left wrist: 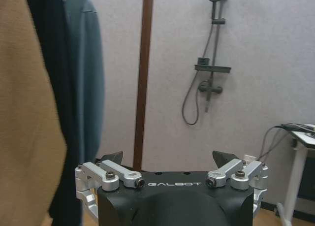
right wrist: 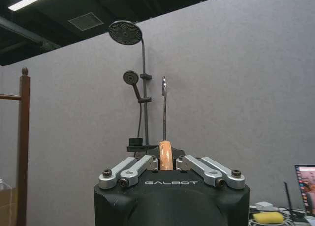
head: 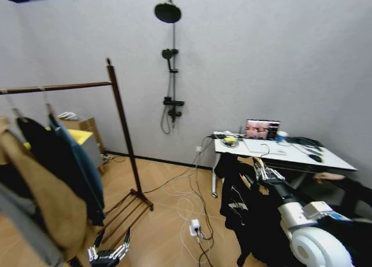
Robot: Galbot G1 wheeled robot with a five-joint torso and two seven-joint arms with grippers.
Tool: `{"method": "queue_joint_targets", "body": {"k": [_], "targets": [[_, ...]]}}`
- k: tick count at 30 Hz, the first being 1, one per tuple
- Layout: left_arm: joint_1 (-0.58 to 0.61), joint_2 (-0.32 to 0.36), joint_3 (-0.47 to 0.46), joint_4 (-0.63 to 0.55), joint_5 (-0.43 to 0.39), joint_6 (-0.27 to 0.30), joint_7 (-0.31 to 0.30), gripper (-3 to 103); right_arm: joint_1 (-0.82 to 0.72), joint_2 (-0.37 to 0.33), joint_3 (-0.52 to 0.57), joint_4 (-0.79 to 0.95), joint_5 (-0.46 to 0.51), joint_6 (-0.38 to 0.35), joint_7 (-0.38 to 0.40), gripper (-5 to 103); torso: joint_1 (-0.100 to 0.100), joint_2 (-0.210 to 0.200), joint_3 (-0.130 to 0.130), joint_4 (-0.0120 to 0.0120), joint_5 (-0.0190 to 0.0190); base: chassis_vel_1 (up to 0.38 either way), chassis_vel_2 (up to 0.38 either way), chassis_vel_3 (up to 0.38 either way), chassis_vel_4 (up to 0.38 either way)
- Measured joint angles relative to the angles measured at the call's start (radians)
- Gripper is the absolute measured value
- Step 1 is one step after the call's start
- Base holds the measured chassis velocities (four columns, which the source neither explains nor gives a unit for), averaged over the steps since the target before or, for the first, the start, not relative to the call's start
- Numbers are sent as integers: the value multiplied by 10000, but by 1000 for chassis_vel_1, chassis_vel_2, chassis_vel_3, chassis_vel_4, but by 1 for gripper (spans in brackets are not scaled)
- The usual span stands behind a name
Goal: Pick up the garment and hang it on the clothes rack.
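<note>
- Head view showed the right gripper (head: 260, 171) out in front on the right, fingers clenched on the light wooden hanger (head: 256, 165) of the garment (head: 239, 206).
- Hung the black T-shirt straight down below those fingers, clear of the floor, in front of the white surface (head: 302, 155) with its laptop (head: 262, 129).
- Right wrist view confirmed the grasp: fingers (right wrist: 142, 168) closed from both sides on the hanger neck (right wrist: 166, 156), metal hook (right wrist: 164, 108) standing straight up above them.
- Showed beyond that hook the grey wall and the shower fitting (right wrist: 133, 78); post of the clothes rack (right wrist: 22, 147) lay far off to one side of the fingers, well apart.
- Left gripper (left wrist: 172, 159) sat low near the rack's slatted bottom shelf (head: 125, 214), fingers released and spread, holding nothing.
- Found just beyond those open fingers the rack post (left wrist: 142, 78), with a tan coat (left wrist: 24, 122), a black coat (left wrist: 51, 88) and a blue-teal jacket (left wrist: 86, 78) hanging close by.
- Judged the step as the carry: garment picked up and held, not yet hung.
- Judged the horizontal rod (head: 55, 88) to be well apart from the hook, high on the left.
- Called, by that reading, for bringing the fingers across toward the rack, lifting the hook above the rod over the bare stretch near the post, then lowering it on.
- Risked, probably, the shirt swinging or brushing the hanging coats.
</note>
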Motion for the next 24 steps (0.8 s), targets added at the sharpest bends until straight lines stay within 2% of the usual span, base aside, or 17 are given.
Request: {"method": "queue_joint_targets", "body": {"k": [19,24], "targets": [[0,0,-1,0,0,0,0,100,43,-95,100,4,-147,59,-35,10,0,-1,0,1,0,127,122,123,121],[0,0,-1,0,0,0,0,100,152,-111,67,-73,-537,16,-191,10,1,0,0,3,0,119,113,117,95]]}}
